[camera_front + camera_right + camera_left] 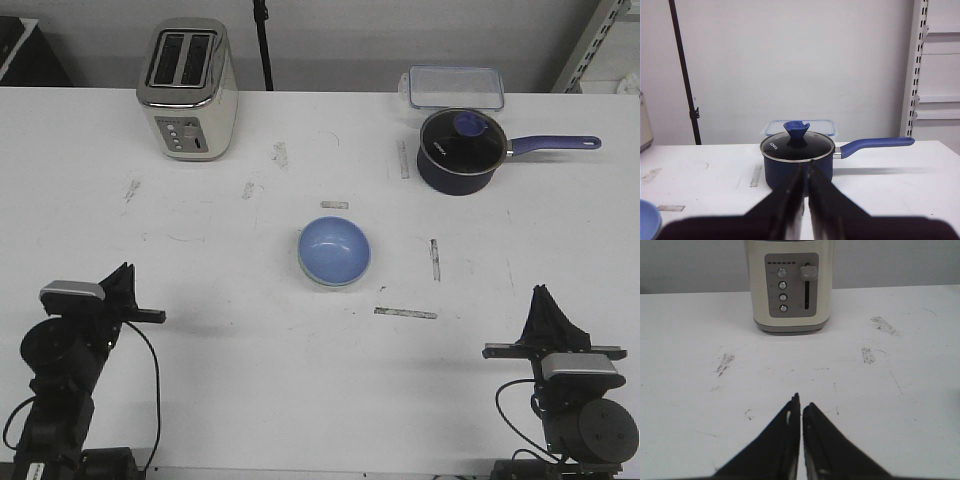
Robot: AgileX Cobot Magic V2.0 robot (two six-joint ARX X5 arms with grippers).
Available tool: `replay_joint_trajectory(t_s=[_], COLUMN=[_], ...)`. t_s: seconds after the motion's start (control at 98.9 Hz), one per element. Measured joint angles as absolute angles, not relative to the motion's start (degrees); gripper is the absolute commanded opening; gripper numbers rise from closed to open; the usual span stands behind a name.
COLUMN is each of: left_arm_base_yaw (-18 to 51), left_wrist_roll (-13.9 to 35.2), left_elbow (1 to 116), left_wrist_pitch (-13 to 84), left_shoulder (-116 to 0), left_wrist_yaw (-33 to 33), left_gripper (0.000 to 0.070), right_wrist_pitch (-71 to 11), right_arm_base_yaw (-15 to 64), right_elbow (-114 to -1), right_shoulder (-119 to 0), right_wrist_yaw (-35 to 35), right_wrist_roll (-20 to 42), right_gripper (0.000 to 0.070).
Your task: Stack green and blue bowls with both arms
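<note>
The stacking looks to me already done: near the middle of the front view the blue bowl (pixel 334 249) sits nested inside the green bowl (pixel 303 262), of which I can see only a thin pale rim peeking out along the lower left edge of the blue one. Both of my pincers are low in that frame, well apart from the stack — my left gripper (pixel 126 281) still moving in the lower left corner, my right gripper (pixel 545 305) in the lower right. Each is clenched on nothing: in the left wrist view the two black fingers (pixel 785 432) meet at their tips over bare table, pointed towards the toaster (pixel 790 285), and in the right wrist view my right gripper (pixel 805 172) shows the same closed wedge, aimed at the navy saucepan (pixel 797 160) with its glass lid and purple handle, a clear lidded container (pixel 455 87) behind it. A sliver of the blue bowl (pixel 649 220) shows at the lower left edge of that view. As for which way the bowls point — both stand upright, mouths opening straight up at the front camera; being round they have no long axis across the table (pixel 220 350), only the vertical one they now share. So I judge the step in hand to be the withdrawal after release, and the next move calls for little: hold clear, or at most check that the blue bowl sits level in the green.
</note>
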State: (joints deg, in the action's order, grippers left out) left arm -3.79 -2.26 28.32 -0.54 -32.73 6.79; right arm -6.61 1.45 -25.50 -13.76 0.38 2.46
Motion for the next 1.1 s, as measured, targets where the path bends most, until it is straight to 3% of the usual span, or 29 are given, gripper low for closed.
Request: replay_joint_trajectory(t_s=[0.334, 0.506, 0.91, 1.102], left_arm_base_yaw=[-3.9, -3.9, -2.9, 1.1], left_wrist_roll=[-2.1, -2.1, -2.1, -2.1], left_elbow=[19.5, 19.5, 19.1, 17.8], left_wrist_pitch=[-2.0, 2.3, 2.2, 1.9], left_shoulder=[-17.0, -14.1, -10.8, -8.3], left_wrist_yaw=[6.8, 6.8, 6.6, -0.2], left_gripper=[0.0001, 0.0001, 0.0001, 0.0001], right_wrist_pitch=[-6.6, -6.6, -6.6, -6.6], right_arm_base_yaw=[1.5, 1.5, 1.5, 1.5], right_elbow=[-25.5, -25.5, -25.5, -25.5], right_shoulder=[-13.8, -13.8, -13.8, -13.8], right_wrist_yaw=[0.4, 0.4, 0.4, 0.4], right_wrist_roll=[2.5, 2.5, 2.4, 2.5], right_gripper=[0.0006, 0.0006, 0.0006, 0.0006])
